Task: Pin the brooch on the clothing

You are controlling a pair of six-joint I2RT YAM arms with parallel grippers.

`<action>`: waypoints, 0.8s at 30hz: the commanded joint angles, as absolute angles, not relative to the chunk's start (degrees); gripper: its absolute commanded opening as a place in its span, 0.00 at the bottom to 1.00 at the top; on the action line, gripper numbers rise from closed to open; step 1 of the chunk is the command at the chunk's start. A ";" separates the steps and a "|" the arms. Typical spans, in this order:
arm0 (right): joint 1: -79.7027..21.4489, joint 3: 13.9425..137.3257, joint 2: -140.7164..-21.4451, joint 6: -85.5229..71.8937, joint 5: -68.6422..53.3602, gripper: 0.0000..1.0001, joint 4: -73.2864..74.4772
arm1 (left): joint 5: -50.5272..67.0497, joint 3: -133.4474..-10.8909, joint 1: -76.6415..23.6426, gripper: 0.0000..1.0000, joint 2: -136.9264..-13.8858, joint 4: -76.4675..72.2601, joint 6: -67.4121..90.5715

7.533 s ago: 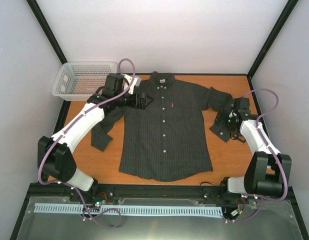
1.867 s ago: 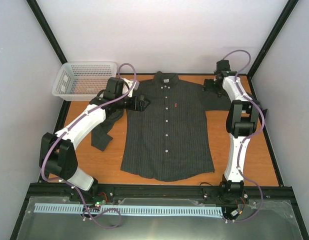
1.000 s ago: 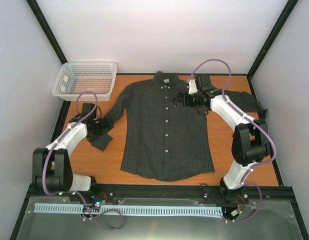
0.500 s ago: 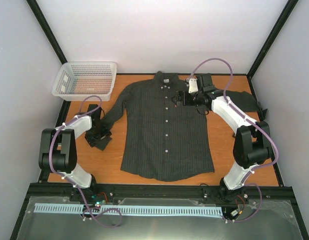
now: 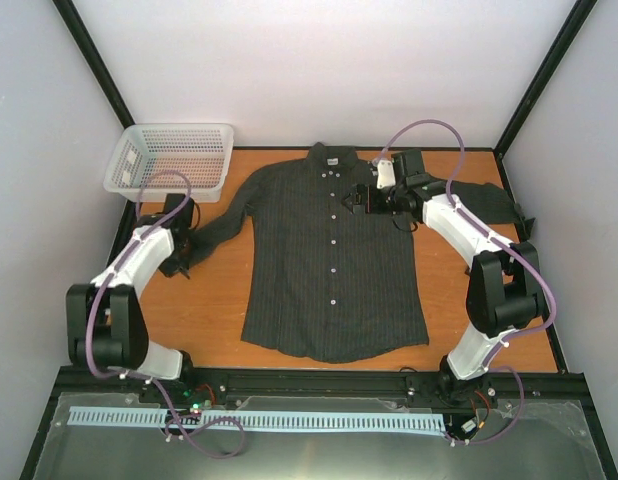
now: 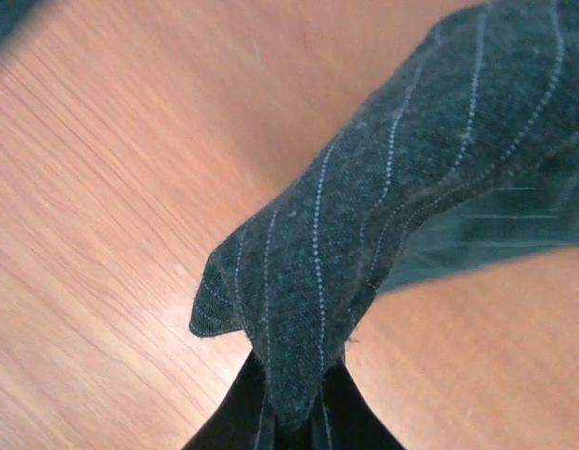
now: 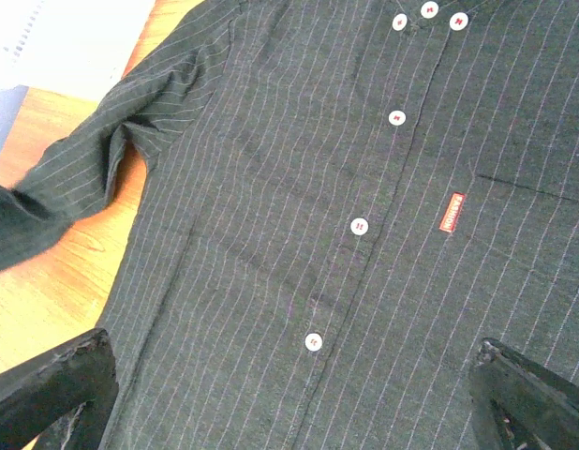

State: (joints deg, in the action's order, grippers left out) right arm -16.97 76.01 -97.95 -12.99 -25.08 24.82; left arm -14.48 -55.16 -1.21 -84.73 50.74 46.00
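One basket (image 5: 169,157) is seen at the left. The left gripper (image 6: 289,412) is clamped on a sleeve (image 6: 364,216) of the one shirt (image 5: 329,270), which is spread flat on the table (image 5: 189,310); its fingers are mostly hidden by cloth. The right gripper (image 7: 289,394) is held wide apart over the chest.

1. Shirt (image 5: 334,265) is lying flat, front up, on the wooden table (image 5: 489,290), collar pointing toward the far wall.
2. Left gripper (image 5: 178,258) is sitting at the cuff end of the sleeve on its side; the jaws are too small to read here.
3. Right gripper (image 5: 353,200) is hanging over the shirt's chest, just beside the button row, jaws spread.
4. White mesh basket (image 5: 169,158) is standing at the far left corner, apart from the shirt.
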 commanded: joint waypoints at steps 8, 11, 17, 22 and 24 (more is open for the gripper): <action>-17.03 74.37 -98.71 -14.92 -29.16 1.00 22.19 | -33.55 -54.31 -0.79 0.01 -65.91 21.12 22.17; -17.05 74.42 -99.14 -15.11 -29.60 1.00 22.08 | -29.90 -47.50 -0.79 0.01 -61.23 10.14 12.48; -17.05 74.23 -99.48 -15.08 -29.60 1.00 21.86 | -35.32 -39.44 -0.75 0.08 -57.48 8.88 17.98; -17.03 73.89 -99.95 -15.47 -30.39 1.00 21.42 | -47.23 -35.19 0.90 0.09 -61.74 8.29 24.61; -17.05 73.79 -99.97 -15.47 -30.30 1.00 21.38 | -48.84 -35.80 3.61 0.13 -64.51 12.86 31.05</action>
State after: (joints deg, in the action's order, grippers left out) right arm -16.97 74.70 -99.09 -14.90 -29.41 22.70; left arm -40.01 -35.66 -0.03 -60.77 10.96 21.43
